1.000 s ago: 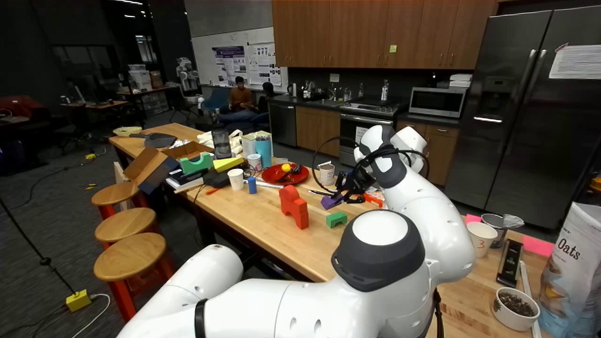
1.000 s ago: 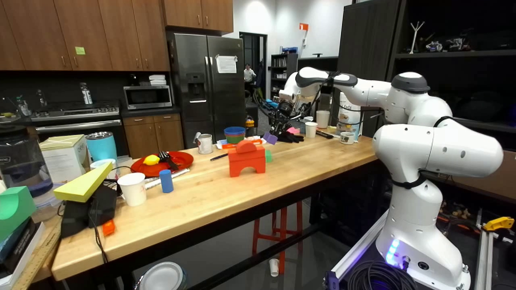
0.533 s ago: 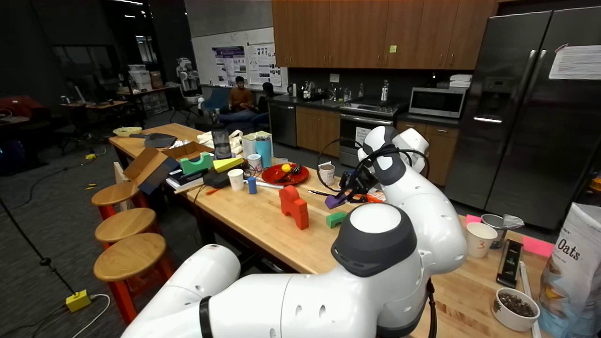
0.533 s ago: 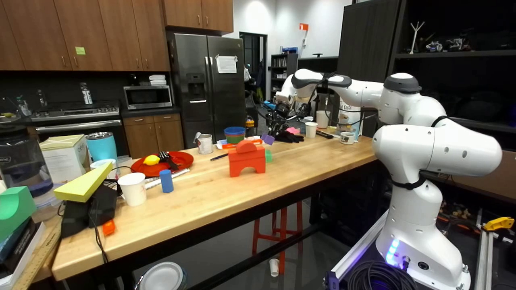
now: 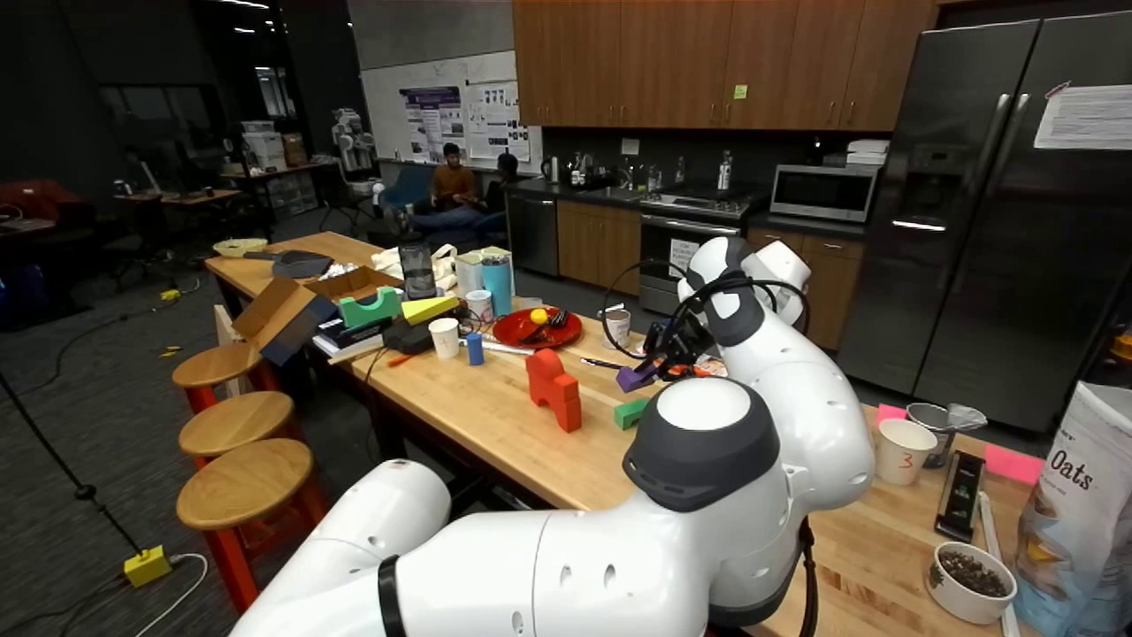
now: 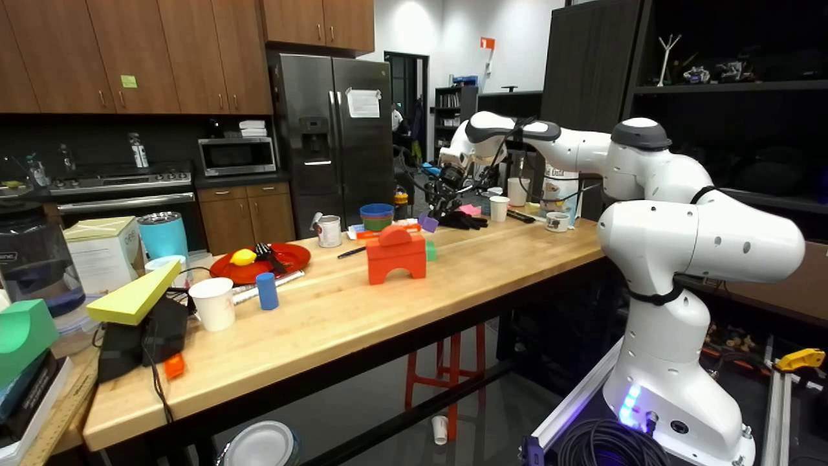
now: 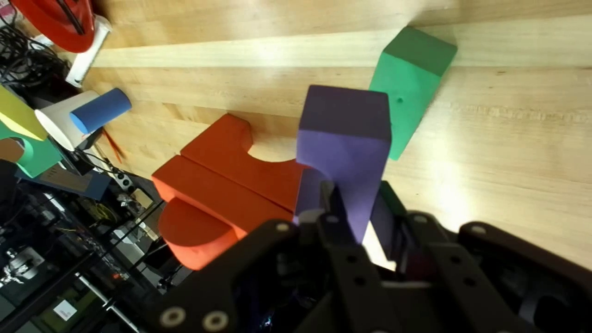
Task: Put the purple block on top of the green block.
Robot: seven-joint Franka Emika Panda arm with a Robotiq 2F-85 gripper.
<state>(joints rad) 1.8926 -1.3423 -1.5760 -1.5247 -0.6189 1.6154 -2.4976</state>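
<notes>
The purple block [image 7: 344, 138] is a small block with a curved notch, held tilted between my gripper's fingers [image 7: 358, 196]. It also shows in both exterior views [image 5: 635, 379] [image 6: 427, 223], raised above the table. My gripper [image 5: 659, 363] is shut on it; its black fingers also show in an exterior view [image 6: 443, 210]. The green block [image 7: 409, 88] lies on the table, apart from the purple block, which overlaps one edge of it in the wrist view. In an exterior view my arm partly covers the green block [image 5: 630, 413]; the orange-red block partly hides it in an exterior view [image 6: 431, 251].
A taller orange-red block [image 6: 396, 254] stands near the green block; it also shows in the wrist view [image 7: 231, 180]. A black glove [image 6: 464, 220] lies behind the gripper. A red plate [image 5: 537, 329], a blue cylinder [image 6: 266, 291] and stacked bowls [image 6: 377, 217] stand on the table.
My gripper and the purple block have shifted slightly, rightward in an exterior view and leftward in an exterior view. The arm's elbow has moved and covers more of the green block.
</notes>
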